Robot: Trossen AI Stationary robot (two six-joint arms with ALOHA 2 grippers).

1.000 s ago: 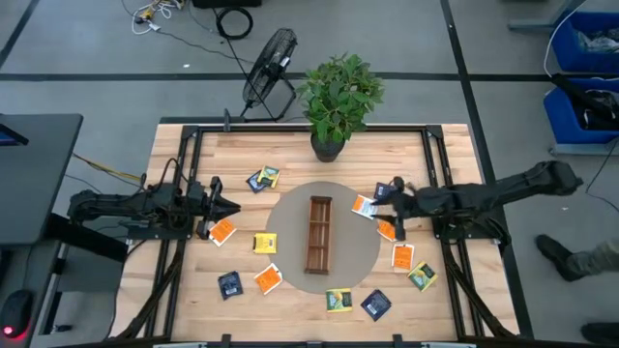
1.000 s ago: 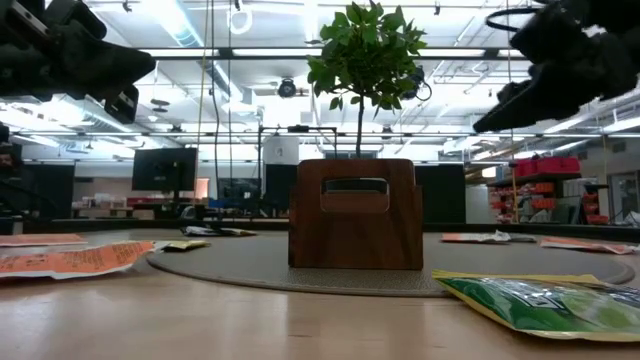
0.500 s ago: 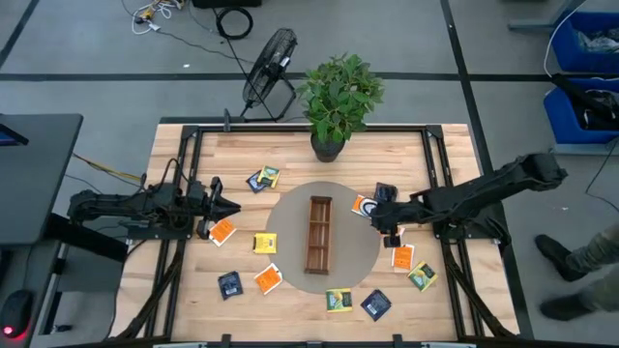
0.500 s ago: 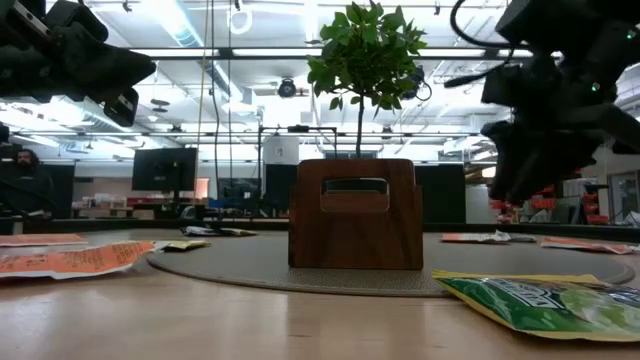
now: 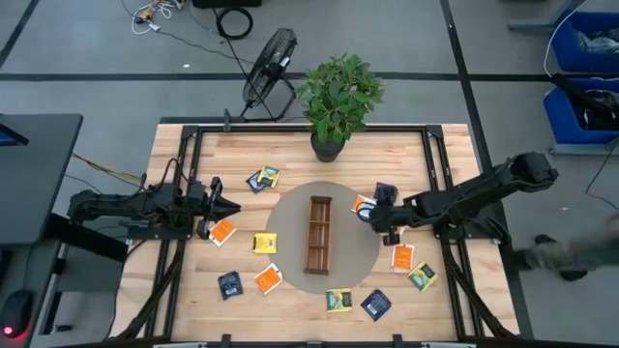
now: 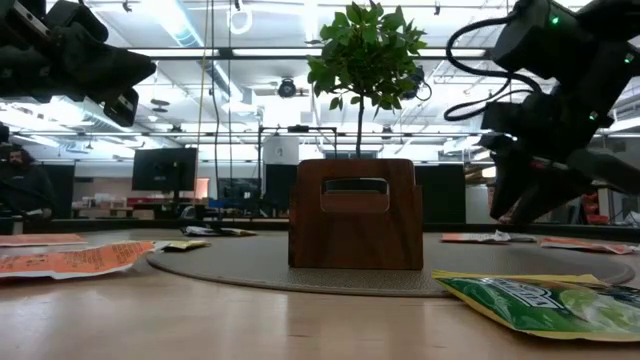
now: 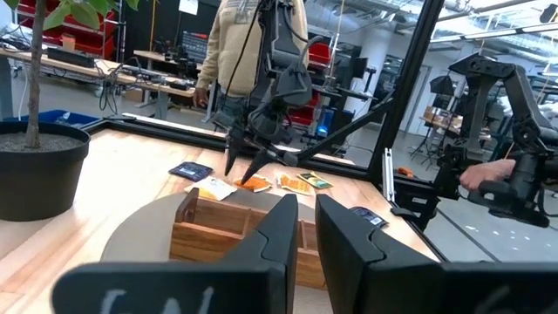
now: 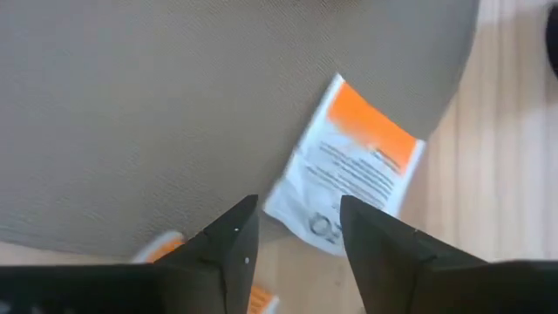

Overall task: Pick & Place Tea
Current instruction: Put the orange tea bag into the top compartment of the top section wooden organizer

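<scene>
High view shows flat square tea sachets [image 5: 267, 278] scattered round a grey round mat [image 5: 354, 253], several at the near edge, with a long brown wooden tray [image 5: 318, 234] at its middle. Left of the mat the left gripper [image 5: 228, 208] waits, fingers nearly together and empty. Right of the tray the right gripper [image 8: 296, 228] hangs over an orange-and-white sachet [image 8: 350, 161] at the mat's rim, fingers apart; whether they touch it yet is probably unclear. A good pick means straddling one edge squarely, then closing.
</scene>
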